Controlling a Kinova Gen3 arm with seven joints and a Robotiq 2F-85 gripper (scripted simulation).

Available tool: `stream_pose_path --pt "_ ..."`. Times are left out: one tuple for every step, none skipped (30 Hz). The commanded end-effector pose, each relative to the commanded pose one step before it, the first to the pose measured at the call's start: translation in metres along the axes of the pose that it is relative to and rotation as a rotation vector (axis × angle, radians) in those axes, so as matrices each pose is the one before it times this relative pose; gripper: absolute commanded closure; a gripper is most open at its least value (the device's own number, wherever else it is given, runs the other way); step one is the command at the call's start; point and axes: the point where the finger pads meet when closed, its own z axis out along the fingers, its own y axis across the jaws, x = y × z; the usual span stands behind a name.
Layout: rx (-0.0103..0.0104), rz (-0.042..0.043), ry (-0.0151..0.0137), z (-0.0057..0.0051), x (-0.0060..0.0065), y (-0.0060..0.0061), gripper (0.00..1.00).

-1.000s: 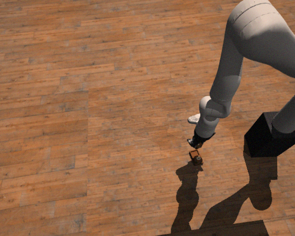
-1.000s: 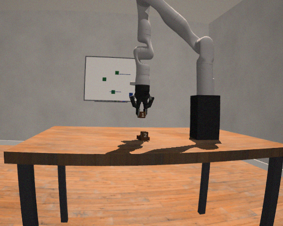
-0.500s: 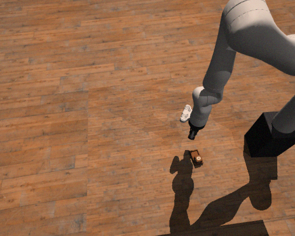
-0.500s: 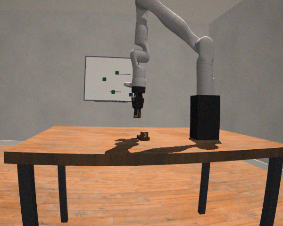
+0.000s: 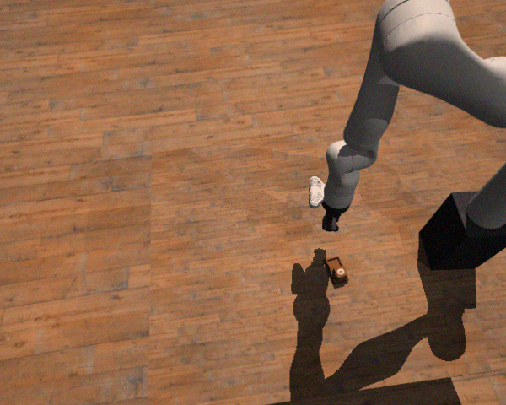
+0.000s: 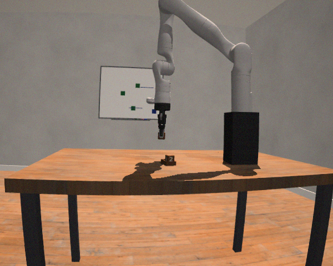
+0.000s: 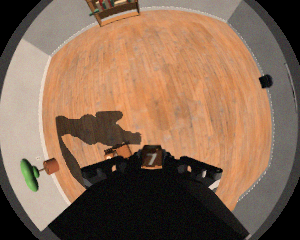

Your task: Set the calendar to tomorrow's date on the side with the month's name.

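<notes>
My gripper point(image 6: 161, 136) point(image 5: 331, 227) point(image 7: 152, 154) is shut on a small brown number cube point(image 6: 161, 137) point(image 7: 150, 158) and holds it high above the table. In the wrist view the cube's face toward the camera shows a 7. The calendar tray point(image 5: 332, 264) point(image 6: 162, 162) lies on the table below and a little to the right of the gripper. The other cube point(image 5: 339, 272) point(image 6: 170, 159) stands in the tray. It shows a 2 in the exterior view and a 0 on its top in the top view. The tray also shows in the wrist view point(image 7: 117, 152), left of the held cube.
The arm's black base point(image 5: 458, 235) point(image 6: 240, 137) stands on the wooden table point(image 6: 75, 168) to the right of the tray. A whiteboard point(image 6: 115, 86) hangs on the back wall. The arm's shadow falls across the table in front of the tray.
</notes>
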Motion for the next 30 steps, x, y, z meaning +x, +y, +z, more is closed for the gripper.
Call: stream_pose_path --pt "0.00022 0.00222 0.00087 -0.00023 0.00038 0.00088 0.72" --pt "0.0 0.0 0.0 0.0 0.0 0.0 0.72" --pt "0.0 0.0 0.0 0.0 0.0 0.0 0.72" --pt "0.0 0.0 0.0 0.0 0.0 0.0 0.72" --pt "0.0 0.0 0.0 0.0 0.0 0.0 0.72" --pt "0.0 0.0 0.0 0.0 0.0 0.0 0.72" --pt "0.0 0.0 0.0 0.0 0.0 0.0 0.72" --pt "0.0 0.0 0.0 0.0 0.0 0.0 0.72" --pt "0.0 0.0 0.0 0.0 0.0 0.0 0.72" --pt "0.0 0.0 0.0 0.0 0.0 0.0 0.72" --pt "0.00001 0.0 0.0 0.00001 0.0 0.0 0.72" --pt "0.00004 0.0 0.00002 0.00006 0.0 0.0 0.72" --pt "0.00009 -0.00001 0.00005 0.00015 0.0 0.0 0.72" --pt "0.00017 -0.00001 0.00009 0.00028 0.0 0.0 0.72" --pt "0.00027 -0.00002 0.00015 0.00044 0.00001 0.0 0.72" --pt "0.00038 -0.00002 0.00021 0.00061 0.00001 0.0 0.72" --pt "0.0005 -0.00001 0.00027 0.0008 0.00001 0.0 0.72" --pt "0.00063 0.0 0.00034 0.00098 0.00002 0.0 0.72" --pt "0.0 0.0 0.0 0.0 0.0 0.0 0.72" --pt "0.0 0.0 0.0 0.0 0.0 0.0 0.72" --pt "0.00077 0.00004 0.00041 0.00117 0.00002 -0.00001 0.72" --pt "0.00018 -0.00003 0.00011 0.00183 0.00003 0.00001 0.72" --pt "0.00001 0.00001 0.0 0.00222 0.00003 0.0 0.72" --pt "-0.00001 -0.00001 -0.00001 0.00246 0.00003 0.0 0.72" --pt "0.00001 0.00001 0.0 0.00266 0.00004 0.0 0.72" --pt "-0.00002 -0.00002 -0.00002 0.00288 0.00004 0.00001 0.72" --pt "0.00003 0.00004 0.00002 0.00304 0.00005 -0.00001 0.72" --pt "-0.00002 -0.00003 -0.00002 0.00324 0.00004 0.00001 0.72" --pt "-0.00001 -0.00001 -0.00002 0.00341 0.00004 0.00001 0.72" --pt "0.00002 0.00002 0.00002 0.00355 0.00006 -0.00001 0.72"
